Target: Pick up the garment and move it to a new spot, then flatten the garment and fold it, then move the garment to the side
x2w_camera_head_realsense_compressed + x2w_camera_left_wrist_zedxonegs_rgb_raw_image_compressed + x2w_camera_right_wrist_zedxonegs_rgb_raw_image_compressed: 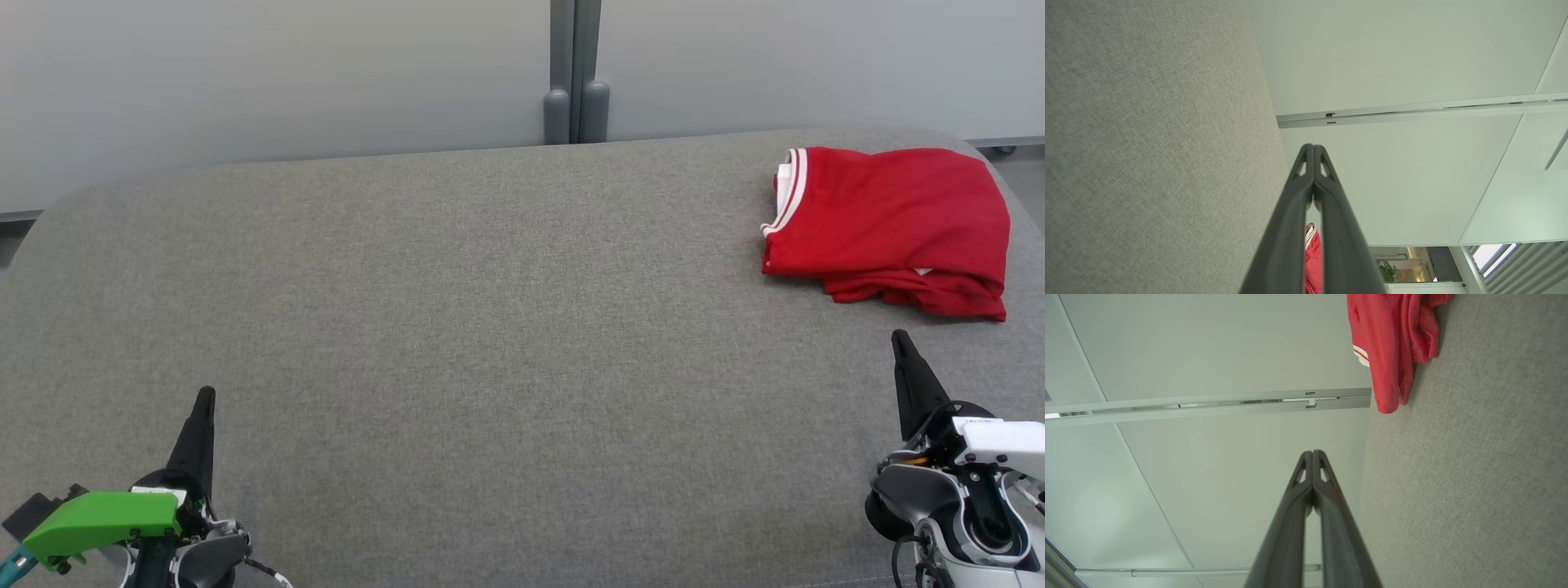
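Head view, folded red garment [890,224] on the grey table [490,327] at its far right corner, left end effector [206,394] above the table's near left, right end effector [899,335] near right, wrist views, both pressed together, empty.

A grey woven-fabric tabletop [490,343] with rounded corners stretched wide. Behind it stood pale wall panels [245,73], joined by a grey vertical post [575,49] with two rounded caps at its foot. Past the panels, a potted plant [1387,271] showed in a lit room.
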Motion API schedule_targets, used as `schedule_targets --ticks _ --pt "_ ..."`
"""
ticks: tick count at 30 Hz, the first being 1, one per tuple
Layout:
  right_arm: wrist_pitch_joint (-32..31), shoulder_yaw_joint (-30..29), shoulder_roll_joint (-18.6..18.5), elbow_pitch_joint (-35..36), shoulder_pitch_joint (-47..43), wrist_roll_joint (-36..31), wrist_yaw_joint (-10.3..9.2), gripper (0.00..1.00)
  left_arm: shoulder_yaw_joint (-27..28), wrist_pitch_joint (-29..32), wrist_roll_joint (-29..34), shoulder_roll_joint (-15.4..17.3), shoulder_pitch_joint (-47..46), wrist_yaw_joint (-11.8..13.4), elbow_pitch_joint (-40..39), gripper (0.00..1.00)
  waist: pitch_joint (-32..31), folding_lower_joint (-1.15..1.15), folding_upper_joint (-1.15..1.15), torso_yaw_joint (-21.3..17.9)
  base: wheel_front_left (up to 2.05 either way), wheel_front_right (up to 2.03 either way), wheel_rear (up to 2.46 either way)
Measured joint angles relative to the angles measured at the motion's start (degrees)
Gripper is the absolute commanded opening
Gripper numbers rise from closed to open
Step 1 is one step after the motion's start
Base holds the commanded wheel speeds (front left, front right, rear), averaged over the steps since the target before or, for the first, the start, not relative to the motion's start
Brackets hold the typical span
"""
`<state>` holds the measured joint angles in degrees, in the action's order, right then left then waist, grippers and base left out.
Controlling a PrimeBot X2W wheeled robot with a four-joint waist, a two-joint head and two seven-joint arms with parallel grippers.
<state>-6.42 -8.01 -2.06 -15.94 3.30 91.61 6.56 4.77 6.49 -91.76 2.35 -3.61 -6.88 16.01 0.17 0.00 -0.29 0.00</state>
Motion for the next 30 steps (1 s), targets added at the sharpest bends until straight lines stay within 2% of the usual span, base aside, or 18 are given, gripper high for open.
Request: schedule_targets --ticks 30 --pt "0.0 0.0 0.0 0.0 0.0 0.09 0.0 0.0 0.0 0.0 0.0 0.0 0.0 0.0 -0.08 0.0 0.0 0.0 0.0 0.0 0.0 0.0 0.0"
